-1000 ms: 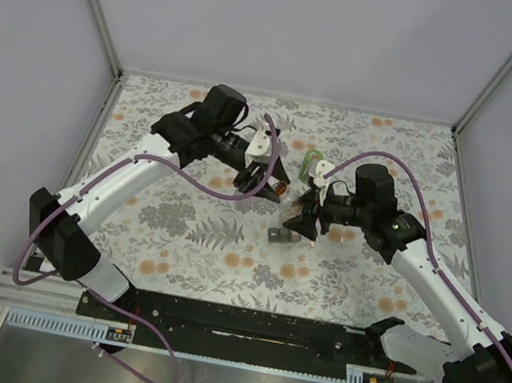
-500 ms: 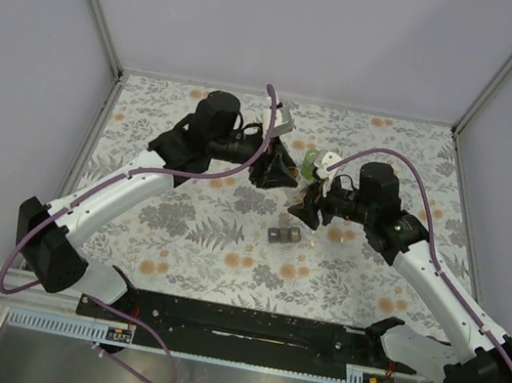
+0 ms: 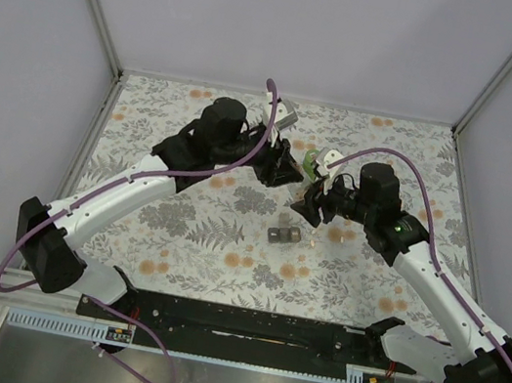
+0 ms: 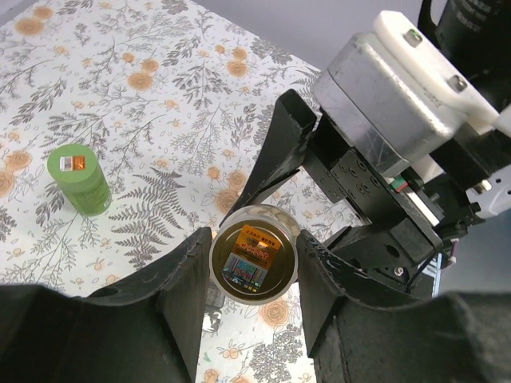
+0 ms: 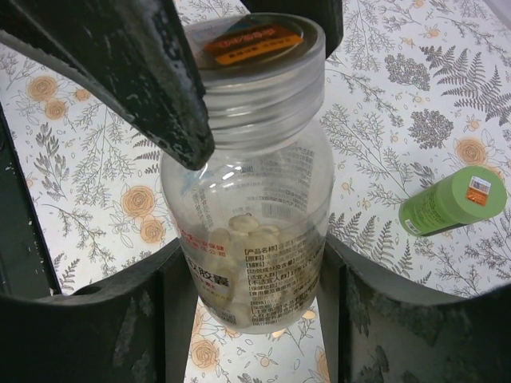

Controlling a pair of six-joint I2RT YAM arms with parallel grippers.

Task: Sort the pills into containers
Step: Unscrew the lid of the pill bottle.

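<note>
At centre frame in the right wrist view, the right gripper (image 5: 254, 275) clamps the clear pill bottle (image 5: 255, 183); the left gripper (image 4: 253, 257) pinches its cap (image 4: 253, 252). Best to twist squarely, with the body held firm.

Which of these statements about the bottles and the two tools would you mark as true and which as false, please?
1. The right tool grips the clear bottle by its body. True.
2. The clear bottle's cap is off. False: the cap is on the bottle, and the left tool has its fingers clamped on either side of it.
3. The left tool holds the green bottle. False: the green bottle stands upright on the table, apart from both tools.
4. White pills lie inside the clear bottle. True.
</note>
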